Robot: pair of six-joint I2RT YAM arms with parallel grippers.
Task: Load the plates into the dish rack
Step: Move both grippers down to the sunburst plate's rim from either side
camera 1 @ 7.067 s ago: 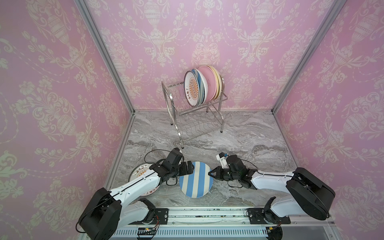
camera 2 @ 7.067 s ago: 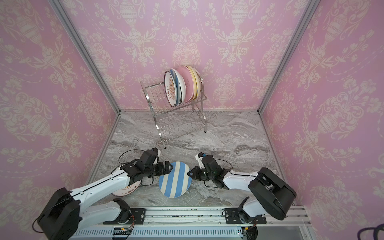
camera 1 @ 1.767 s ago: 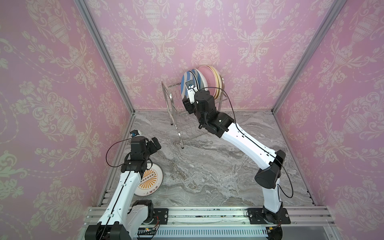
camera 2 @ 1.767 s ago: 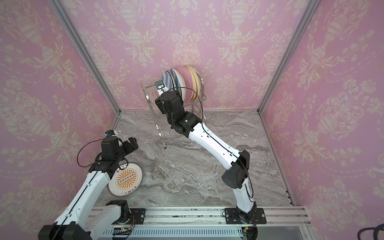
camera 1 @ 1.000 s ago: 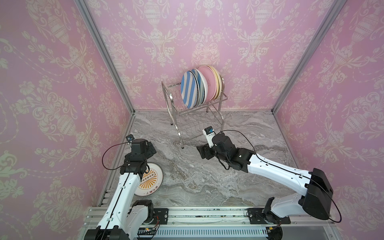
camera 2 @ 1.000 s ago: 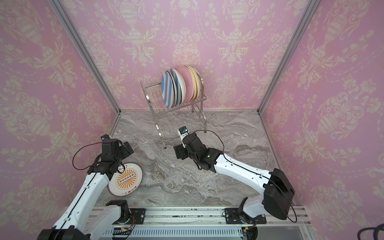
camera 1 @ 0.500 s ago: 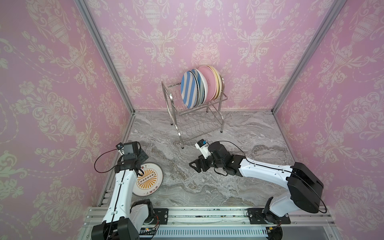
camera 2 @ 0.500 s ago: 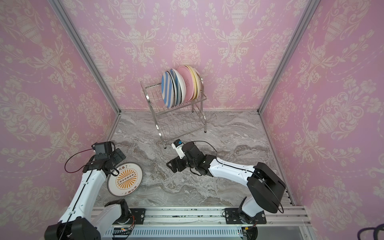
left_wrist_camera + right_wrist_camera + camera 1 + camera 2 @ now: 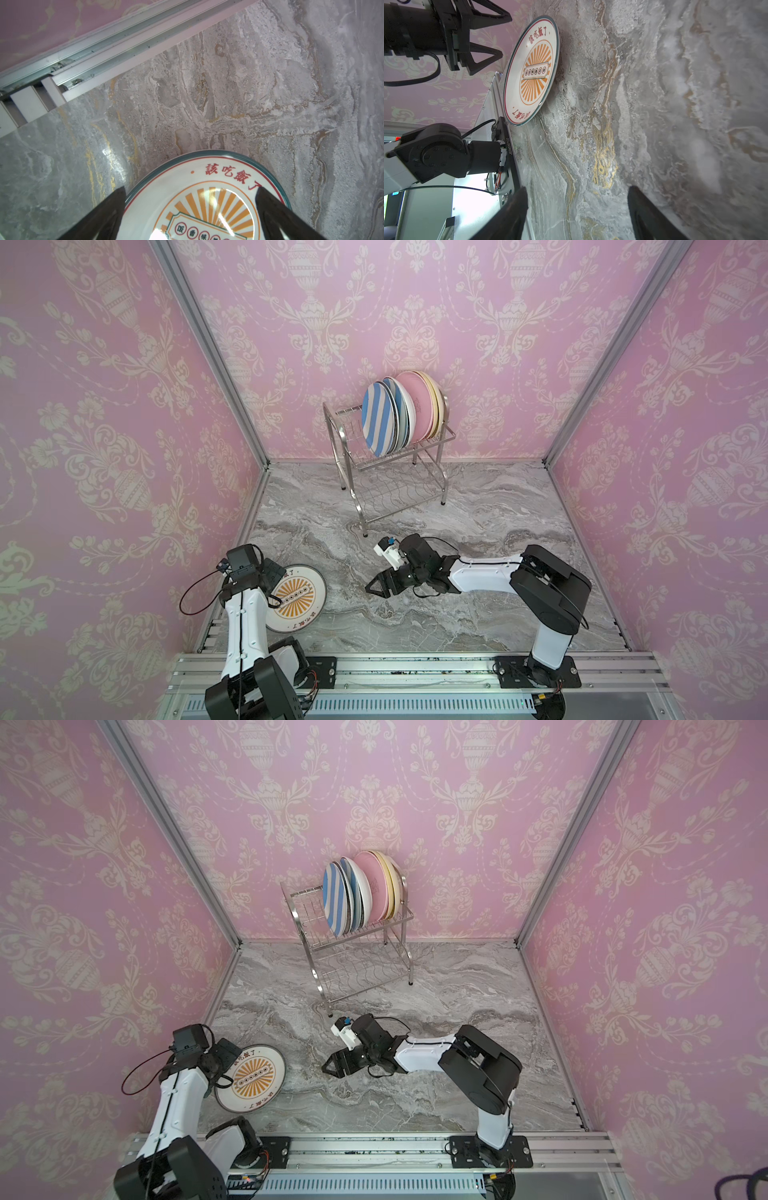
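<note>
Sunburst plate (image 9: 297, 599) is lying flat near left, left gripper (image 9: 506, 36) hovering over it spread wide. Right gripper (image 9: 372, 590) is hanging mid-table, also wide, holding nothing.

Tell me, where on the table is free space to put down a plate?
Free: the marble table right of the dish rack, and the front strip between the sunburst plate and the right arm's base. Crowded: the front-left corner, where the left gripper hovers by that plate.
</note>
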